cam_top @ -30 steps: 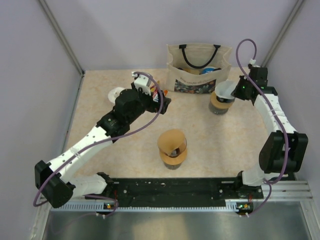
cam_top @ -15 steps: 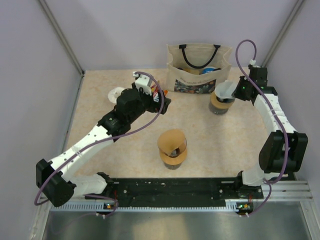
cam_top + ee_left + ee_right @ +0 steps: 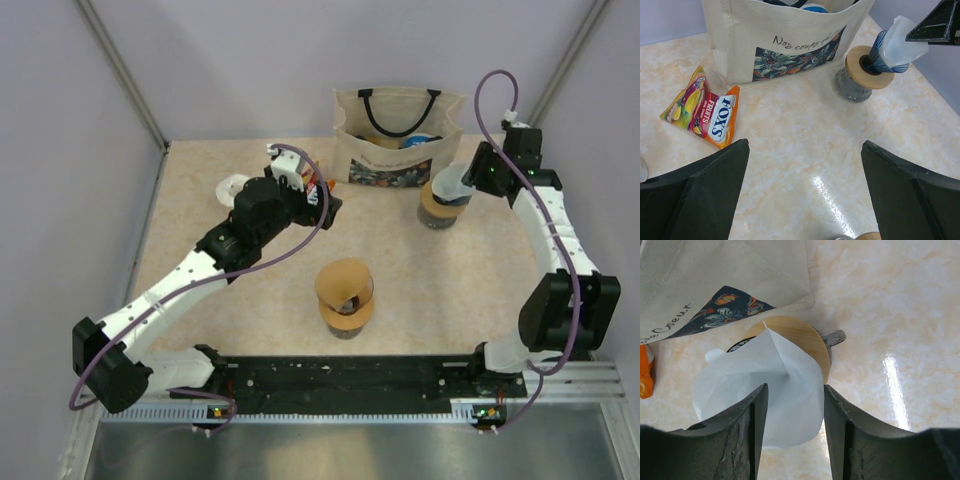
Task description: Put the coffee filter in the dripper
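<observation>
Right gripper point(image 3: 795, 390) is part-open, fingers either side of the white coffee filter point(image 3: 755, 390); can't tell if they touch it. Filter sits tilted in the wood-collared dripper point(image 3: 805, 337), just beside the tote bag point(image 3: 780, 40). Left gripper point(image 3: 805, 160) is wide open and empty.

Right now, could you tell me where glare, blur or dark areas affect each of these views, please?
Left wrist view: a bright glare streak on the table, the left fingers near-black and featureless, bag lettering sharp. Right wrist view: another glare streak on the table, the coffee filter crisp, the right fingers slightly soft. Top external view: even light, soft shadows, no strong glare.
</observation>
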Controlling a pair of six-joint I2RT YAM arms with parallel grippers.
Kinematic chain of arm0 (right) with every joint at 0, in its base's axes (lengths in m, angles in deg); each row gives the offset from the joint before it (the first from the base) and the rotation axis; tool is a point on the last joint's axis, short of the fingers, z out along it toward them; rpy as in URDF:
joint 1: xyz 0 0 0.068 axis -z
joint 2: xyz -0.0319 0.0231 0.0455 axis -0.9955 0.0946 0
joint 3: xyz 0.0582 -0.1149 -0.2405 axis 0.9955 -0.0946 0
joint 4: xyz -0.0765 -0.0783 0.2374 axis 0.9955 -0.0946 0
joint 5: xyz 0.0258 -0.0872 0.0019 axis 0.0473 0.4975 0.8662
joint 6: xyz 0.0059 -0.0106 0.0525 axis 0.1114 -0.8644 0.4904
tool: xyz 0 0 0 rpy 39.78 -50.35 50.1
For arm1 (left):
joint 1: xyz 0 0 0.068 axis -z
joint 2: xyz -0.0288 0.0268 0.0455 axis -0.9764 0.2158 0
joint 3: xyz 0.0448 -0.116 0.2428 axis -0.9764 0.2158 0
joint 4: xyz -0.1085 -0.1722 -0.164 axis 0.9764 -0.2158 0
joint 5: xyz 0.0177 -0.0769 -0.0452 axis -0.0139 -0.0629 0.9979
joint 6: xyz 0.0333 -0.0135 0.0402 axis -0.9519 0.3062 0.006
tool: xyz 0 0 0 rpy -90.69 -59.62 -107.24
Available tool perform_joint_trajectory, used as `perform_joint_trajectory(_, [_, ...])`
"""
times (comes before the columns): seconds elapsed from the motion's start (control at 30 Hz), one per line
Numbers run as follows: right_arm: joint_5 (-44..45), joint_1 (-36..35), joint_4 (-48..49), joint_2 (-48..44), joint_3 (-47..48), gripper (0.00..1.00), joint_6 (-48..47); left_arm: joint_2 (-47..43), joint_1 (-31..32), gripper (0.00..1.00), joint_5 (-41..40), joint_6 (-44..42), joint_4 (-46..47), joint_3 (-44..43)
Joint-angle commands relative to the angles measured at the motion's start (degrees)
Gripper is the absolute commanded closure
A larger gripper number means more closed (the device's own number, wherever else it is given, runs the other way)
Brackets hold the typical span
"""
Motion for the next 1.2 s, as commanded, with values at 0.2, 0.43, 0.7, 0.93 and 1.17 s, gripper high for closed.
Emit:
perform_joint_trajectory(0.2, [1.82, 0.56, -0.7, -6.6, 3.74, 0.55, -2.74, -0.15, -0.22, 0.01, 1.18, 0.64, 1.76, -1.55])
perform_joint_trajectory(0.43, [-2.93, 0.56, -0.44, -5.03, 4.0, 0.6, -3.36, -0.15, -0.22, 0.01, 1.35, 0.64, 1.5, -1.46])
perform_joint_trajectory(0.7, [-7.33, -0.76, 0.09, 2.88, 8.13, 0.62, -4.84, 0.03, -0.22, 0.01, 1.27, 0.55, 1.41, -1.64])
perform_joint_trajectory(0.93, [-5.75, -2.52, 0.0, 7.1, 10.06, 0.62, -5.11, 0.64, -0.22, 0.01, 0.56, 0.38, 0.8, -2.08])
perform_joint_trajectory(1.17, [-5.13, -3.31, -0.17, 10.35, 11.91, 0.63, -5.64, 1.69, -0.31, 0.01, 0.48, 0.2, 0.71, -2.43])
